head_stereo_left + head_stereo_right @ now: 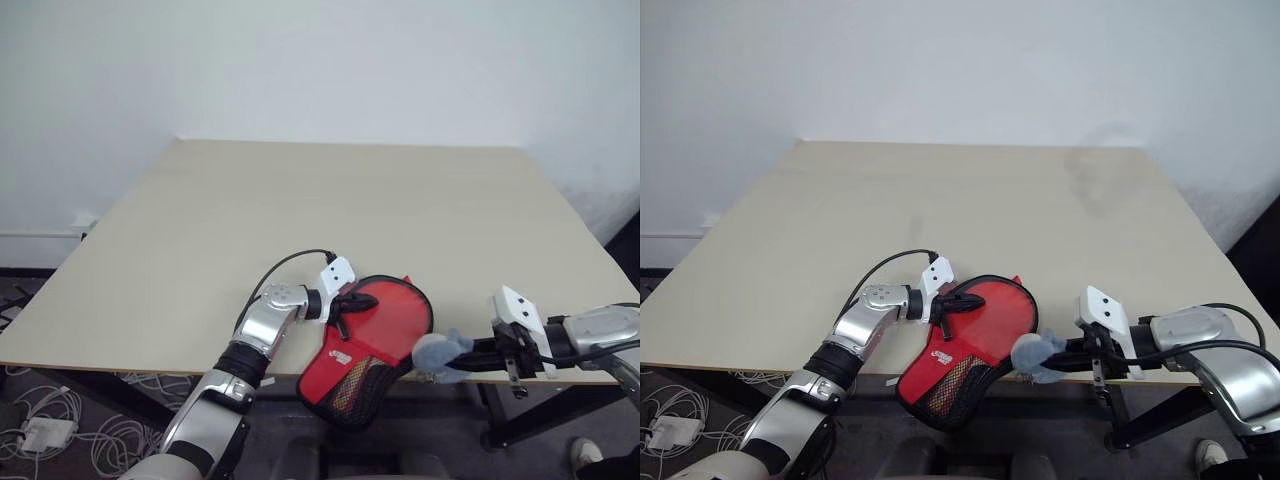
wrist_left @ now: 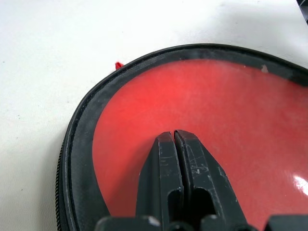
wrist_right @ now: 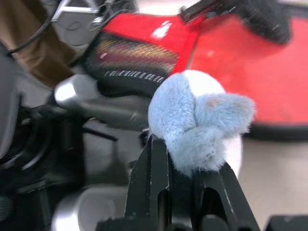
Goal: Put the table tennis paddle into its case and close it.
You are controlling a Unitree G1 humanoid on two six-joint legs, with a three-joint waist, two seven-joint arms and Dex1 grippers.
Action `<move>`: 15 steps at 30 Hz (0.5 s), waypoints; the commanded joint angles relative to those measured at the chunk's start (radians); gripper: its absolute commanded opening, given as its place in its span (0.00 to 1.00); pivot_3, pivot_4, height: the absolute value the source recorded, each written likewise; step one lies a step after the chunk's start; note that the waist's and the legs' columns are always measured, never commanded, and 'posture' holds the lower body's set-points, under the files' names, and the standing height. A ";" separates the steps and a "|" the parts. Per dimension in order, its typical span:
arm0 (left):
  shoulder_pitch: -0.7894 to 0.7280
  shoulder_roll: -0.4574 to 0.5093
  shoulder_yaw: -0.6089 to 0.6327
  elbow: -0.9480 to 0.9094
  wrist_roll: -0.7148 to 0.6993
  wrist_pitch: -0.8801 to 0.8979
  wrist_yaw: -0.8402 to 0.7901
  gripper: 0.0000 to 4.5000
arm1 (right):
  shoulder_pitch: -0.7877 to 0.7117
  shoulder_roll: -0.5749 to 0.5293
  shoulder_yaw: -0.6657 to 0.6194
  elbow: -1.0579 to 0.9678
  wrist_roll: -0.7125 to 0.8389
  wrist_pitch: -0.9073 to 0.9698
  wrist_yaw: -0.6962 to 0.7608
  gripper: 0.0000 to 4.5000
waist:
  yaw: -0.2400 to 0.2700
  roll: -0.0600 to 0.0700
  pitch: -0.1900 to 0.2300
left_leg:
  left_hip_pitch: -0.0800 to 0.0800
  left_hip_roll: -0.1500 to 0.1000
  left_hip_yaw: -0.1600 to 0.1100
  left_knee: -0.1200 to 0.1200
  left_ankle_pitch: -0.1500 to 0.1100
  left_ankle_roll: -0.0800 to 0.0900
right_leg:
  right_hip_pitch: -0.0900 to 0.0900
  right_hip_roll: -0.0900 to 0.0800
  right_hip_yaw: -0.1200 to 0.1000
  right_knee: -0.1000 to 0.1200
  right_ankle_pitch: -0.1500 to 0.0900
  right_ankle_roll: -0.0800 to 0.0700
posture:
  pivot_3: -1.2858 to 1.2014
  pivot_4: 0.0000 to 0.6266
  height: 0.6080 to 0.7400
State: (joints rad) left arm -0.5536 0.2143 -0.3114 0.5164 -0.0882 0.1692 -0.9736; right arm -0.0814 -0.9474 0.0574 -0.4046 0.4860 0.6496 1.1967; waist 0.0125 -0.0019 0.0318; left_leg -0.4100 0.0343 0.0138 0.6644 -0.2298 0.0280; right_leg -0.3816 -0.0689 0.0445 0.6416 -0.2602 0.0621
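The case [image 1: 378, 340], red with a white logo, a mesh pocket and a black zipper rim, lies at the table's front edge, its narrow end hanging over. My left gripper [image 1: 346, 304] is shut with its tips [image 2: 173, 137] resting on the case's red face [image 2: 231, 110]. Just right of the case, my right gripper [image 1: 462, 353] is shut on a fluffy blue-grey and white ball [image 3: 197, 120], level with the table edge. The same ball [image 1: 440, 352] sits close to the case's rim; whether it is attached I cannot tell. The table tennis paddle is hidden.
The beige table [image 1: 350, 200] stretches far back toward a white wall. Loose cables [image 1: 70, 432] lie on the floor below its left front corner. A black table leg [image 1: 520, 425] stands under the right front edge.
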 commanded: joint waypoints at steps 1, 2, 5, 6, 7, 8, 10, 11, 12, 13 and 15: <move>0.012 0.002 -0.030 0.046 0.036 0.001 -0.016 0.00 | -0.037 0.013 0.009 0.004 -0.014 -0.021 -0.016 0.01 | 0.000 0.000 0.000 | 0.000 0.000 0.000 0.000 0.000 0.000 | 0.000 0.000 0.000 0.000 0.000 0.000 | 0.52 0.00 1.00; 0.007 0.000 -0.033 0.049 0.037 -0.005 -0.024 0.00 | -0.042 0.017 0.013 0.005 -0.016 -0.021 -0.018 0.01 | 0.000 0.000 0.000 | 0.000 0.000 0.000 0.000 0.000 0.000 | 0.000 0.000 0.000 0.000 0.000 0.000 | 0.52 0.00 1.00; -0.005 -0.008 -0.041 0.044 0.031 -0.020 -0.057 0.00 | -0.050 0.025 0.023 0.016 -0.038 -0.049 -0.026 0.01 | 0.000 0.000 0.000 | 0.000 0.000 0.000 0.000 0.000 0.000 | 0.001 0.000 0.000 0.000 0.000 -0.001 | 0.52 0.00 1.00; -0.008 -0.011 -0.043 0.042 0.028 -0.029 -0.070 0.00 | -0.053 0.026 0.025 0.028 -0.048 -0.060 -0.028 0.01 | 0.000 0.000 0.000 | 0.000 0.000 0.000 0.000 0.000 0.000 | 0.001 0.000 0.000 0.000 0.000 -0.001 | 0.52 0.00 1.00; -0.011 -0.014 -0.045 0.041 0.026 -0.037 -0.081 0.00 | -0.056 0.025 0.026 0.039 -0.055 -0.070 -0.028 0.01 | 0.000 0.000 0.000 | 0.000 0.000 0.000 0.000 0.000 0.000 | 0.001 0.000 0.000 0.000 0.000 0.000 | 0.52 0.00 1.00; -0.016 -0.017 -0.046 0.043 0.025 -0.043 -0.091 0.00 | -0.061 0.024 0.027 0.050 -0.062 -0.078 -0.028 0.01 | 0.000 0.000 0.000 | 0.000 0.000 0.000 0.000 0.000 0.000 | 0.001 0.000 0.000 0.000 0.000 -0.001 | 0.52 0.00 1.00; -0.029 -0.024 -0.050 0.060 0.028 -0.055 -0.108 0.00 | -0.076 0.026 0.026 0.080 -0.085 -0.097 -0.038 0.01 | 0.000 0.000 0.000 | 0.000 0.000 0.000 0.000 0.000 0.000 | 0.001 0.000 0.000 0.000 0.000 0.000 | 0.52 0.00 1.00; -0.035 -0.026 -0.053 0.069 0.032 -0.061 -0.115 0.00 | -0.083 0.028 0.026 0.093 -0.095 -0.107 -0.044 0.01 | 0.000 0.000 0.000 | 0.000 0.000 0.000 0.000 0.000 0.000 | 0.002 0.000 0.000 0.000 0.000 0.000 | 0.52 0.00 1.00; -0.043 -0.029 -0.057 0.082 0.035 -0.067 -0.123 0.00 | -0.089 0.027 0.022 0.099 -0.095 -0.110 -0.042 0.01 | 0.000 0.000 0.000 | 0.000 0.000 0.000 0.000 0.000 0.000 | 0.001 0.000 0.000 0.000 0.000 0.000 | 0.52 0.00 1.00; -0.051 -0.031 -0.062 0.094 0.039 -0.073 -0.132 0.00 | -0.089 0.025 0.015 0.095 -0.085 -0.109 -0.035 0.01 | 0.000 -0.001 0.000 | 0.000 0.000 0.000 0.000 0.000 0.000 | 0.001 0.000 0.000 0.000 0.000 0.000 | 0.52 0.00 1.00; -0.060 -0.035 -0.066 0.113 0.047 -0.085 -0.146 0.00 | -0.081 0.020 0.003 0.079 -0.065 -0.105 -0.020 0.01 | 0.001 -0.001 0.000 | 0.000 0.000 0.000 0.000 0.000 0.000 | 0.002 0.000 0.000 0.000 0.000 0.000 | 0.52 0.00 1.00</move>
State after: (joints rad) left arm -0.6093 0.1861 -0.3450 0.6021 -0.0679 0.0909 -1.1002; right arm -0.1473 -0.9244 0.1003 -0.3031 0.4016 0.5620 1.1732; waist 0.0131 -0.0026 0.0319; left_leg -0.4104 0.0343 0.0140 0.6647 -0.2298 0.0281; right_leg -0.3800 -0.0687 0.0445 0.6415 -0.2600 0.0617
